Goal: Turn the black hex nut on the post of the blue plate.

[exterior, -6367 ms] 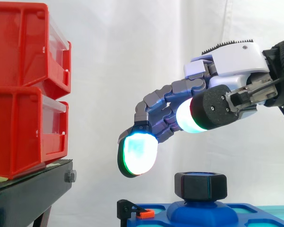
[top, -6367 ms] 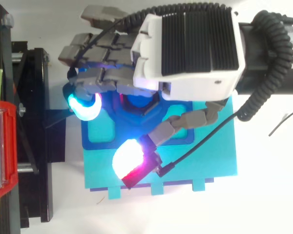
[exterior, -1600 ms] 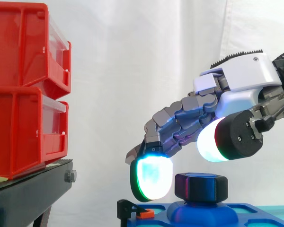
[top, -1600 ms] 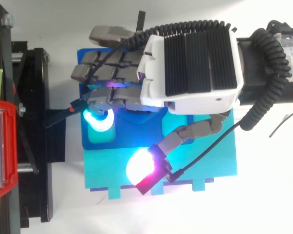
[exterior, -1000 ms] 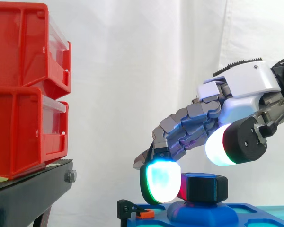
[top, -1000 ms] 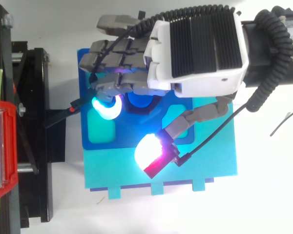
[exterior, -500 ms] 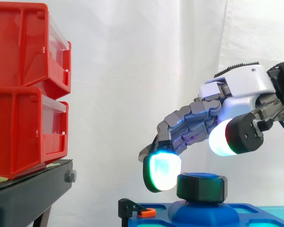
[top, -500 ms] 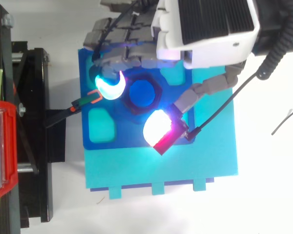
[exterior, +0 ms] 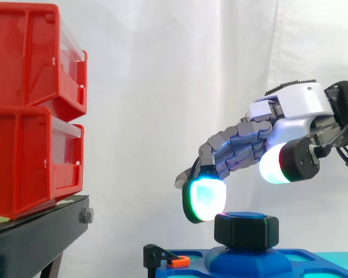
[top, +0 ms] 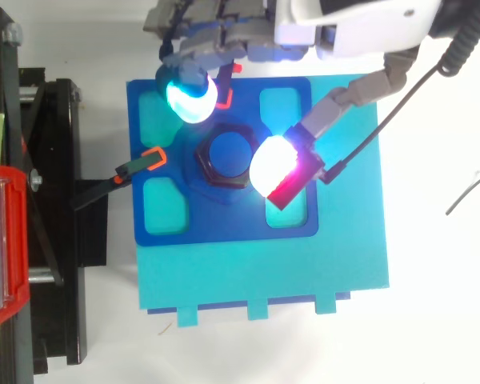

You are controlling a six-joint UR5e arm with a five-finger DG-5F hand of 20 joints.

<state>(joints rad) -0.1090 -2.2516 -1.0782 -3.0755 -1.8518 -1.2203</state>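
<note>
1. I see the black hex nut (exterior: 246,230) on the post (top: 228,152) in the middle of the blue plate (top: 224,224).
2. The robot hand (exterior: 290,107) hovers above the nut, loosely spread and gripping nothing.
3. Its thumb pad (exterior: 274,165) hangs over the nut's edge, and the cyan fingertip (exterior: 206,198) sits just beside the nut without touching it.

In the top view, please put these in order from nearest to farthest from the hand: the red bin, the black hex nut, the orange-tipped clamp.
1. black hex nut, middle of the blue plate, beside the hand.
2. orange-tipped clamp, at the plate's left edge.
3. red bin, far left.
</note>
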